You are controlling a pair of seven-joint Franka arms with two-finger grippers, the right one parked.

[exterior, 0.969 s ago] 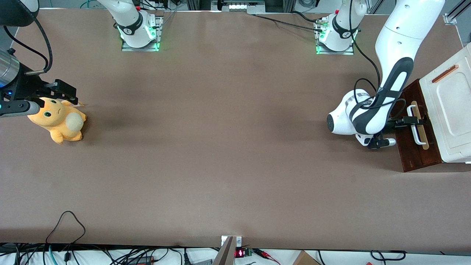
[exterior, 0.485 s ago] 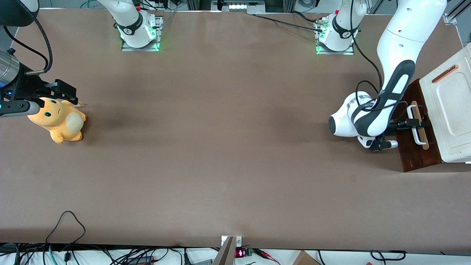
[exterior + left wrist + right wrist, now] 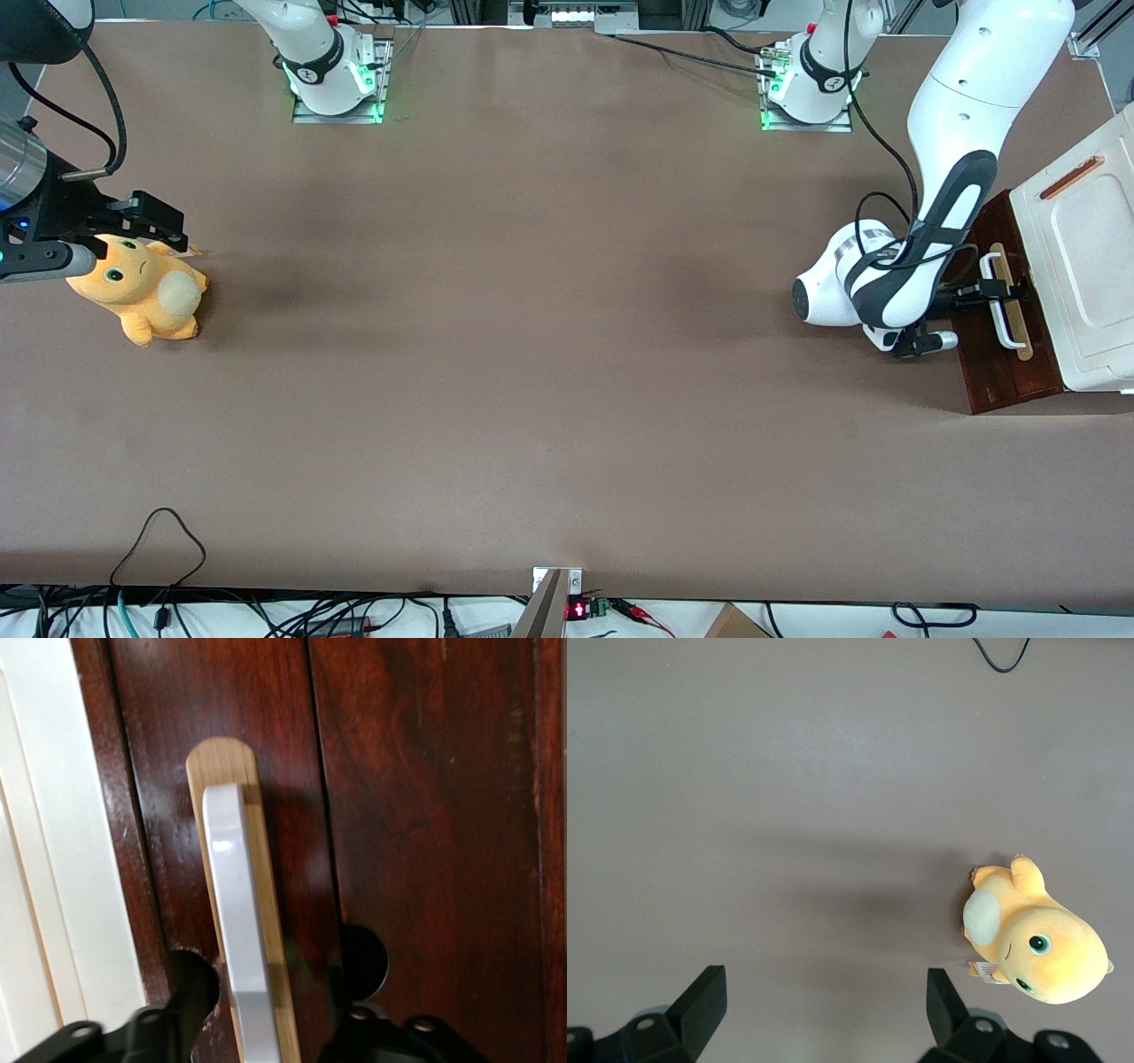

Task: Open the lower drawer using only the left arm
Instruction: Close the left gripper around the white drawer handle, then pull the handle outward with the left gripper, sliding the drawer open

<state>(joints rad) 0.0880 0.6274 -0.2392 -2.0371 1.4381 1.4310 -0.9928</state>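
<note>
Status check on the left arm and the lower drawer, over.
Gripper open, fingers either side of the white bar handle. Lower drawer front dark wood, handle not yet clamped. Nothing between fingers and handle.

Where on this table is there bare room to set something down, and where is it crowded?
Bare brown table runs from the plush toy to the left arm. It is crowded at the working arm's end, where the gripper straddles the white handle of the lower drawer, fingers open.

You get even, bright overhead light on the table (image 3: pixel 532 354), with soft shadows. The white handle (image 3: pixel 235 930) carries a glare streak (a blown-out highlight), and the gripper (image 3: pixel 275 1019) around it looks blurred, its fingers spread.
</note>
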